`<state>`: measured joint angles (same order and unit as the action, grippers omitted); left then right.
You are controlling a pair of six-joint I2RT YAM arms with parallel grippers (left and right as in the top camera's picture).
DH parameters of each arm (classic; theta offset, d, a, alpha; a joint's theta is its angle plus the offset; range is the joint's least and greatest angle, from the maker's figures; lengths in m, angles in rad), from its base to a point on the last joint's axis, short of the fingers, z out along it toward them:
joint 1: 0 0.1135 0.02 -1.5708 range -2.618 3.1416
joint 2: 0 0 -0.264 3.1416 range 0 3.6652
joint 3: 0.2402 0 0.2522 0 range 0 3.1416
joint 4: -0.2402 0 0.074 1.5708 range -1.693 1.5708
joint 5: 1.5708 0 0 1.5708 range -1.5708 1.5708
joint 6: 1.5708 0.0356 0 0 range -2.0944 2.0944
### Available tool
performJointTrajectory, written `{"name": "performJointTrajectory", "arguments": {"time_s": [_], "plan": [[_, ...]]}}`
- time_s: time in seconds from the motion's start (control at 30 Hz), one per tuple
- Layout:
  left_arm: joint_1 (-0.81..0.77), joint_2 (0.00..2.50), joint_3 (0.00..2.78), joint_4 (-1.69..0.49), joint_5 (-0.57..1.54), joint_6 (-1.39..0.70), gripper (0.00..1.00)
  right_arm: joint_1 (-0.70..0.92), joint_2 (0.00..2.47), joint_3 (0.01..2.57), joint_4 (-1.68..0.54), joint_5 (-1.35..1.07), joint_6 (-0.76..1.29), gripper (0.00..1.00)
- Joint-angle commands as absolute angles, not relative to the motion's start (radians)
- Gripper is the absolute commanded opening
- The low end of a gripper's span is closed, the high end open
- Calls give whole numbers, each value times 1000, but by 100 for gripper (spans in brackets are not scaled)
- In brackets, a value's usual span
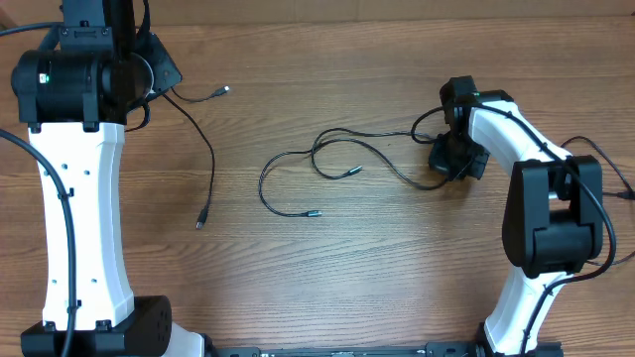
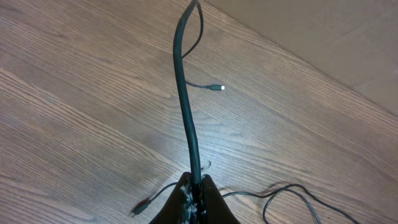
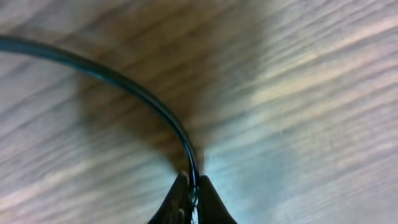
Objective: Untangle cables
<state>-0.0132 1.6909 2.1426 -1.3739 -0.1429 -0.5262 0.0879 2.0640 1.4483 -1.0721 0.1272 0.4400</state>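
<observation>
One thin black cable (image 1: 211, 159) lies at the left, with a silvery plug at the back and a dark plug nearer the front. My left gripper (image 1: 159, 79) is shut on it near the table's back left; the left wrist view shows the jaws (image 2: 194, 186) pinching this cable (image 2: 186, 106), and its silvery plug (image 2: 216, 88) lies beyond. One more cable lies looped over itself in the middle. My right gripper (image 1: 451, 159) is low at its right end, and its jaws (image 3: 193, 190) are shut on a thin black cable (image 3: 137, 87).
The wooden table (image 1: 327, 278) carries both white arms, one at each side. A pale strip of wall or floor (image 2: 348, 37) lies past the table's far edge. Thicker black arm wires (image 1: 615, 178) hang at the right.
</observation>
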Motion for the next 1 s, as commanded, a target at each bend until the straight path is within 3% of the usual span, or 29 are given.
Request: {"name": "performJointTrajectory", "arguments": {"time_s": [0.0, 0.37, 0.5, 0.63, 0.77, 0.97], "plan": [[-12, 1689, 2148, -1377, -153, -546, 4, 94, 2028, 1582, -1125, 128, 410, 4], [-12, 1689, 2148, -1377, -153, -546, 4, 64, 1885, 1774, -1190, 126, 417, 4], [-12, 1689, 2148, -1377, -153, -546, 4, 55, 1885, 1774, -1181, -148, 239, 5], [-12, 1689, 2148, -1376, -153, -547, 4, 96, 1891, 1772, -1192, -364, 18, 39], [-12, 1689, 2148, -1376, -152, -547, 4, 192, 1893, 1756, -1140, -348, -65, 60], [-12, 1689, 2148, -1375, -152, -546, 4, 333, 1913, 1704, -1018, -332, -10, 57]]}}
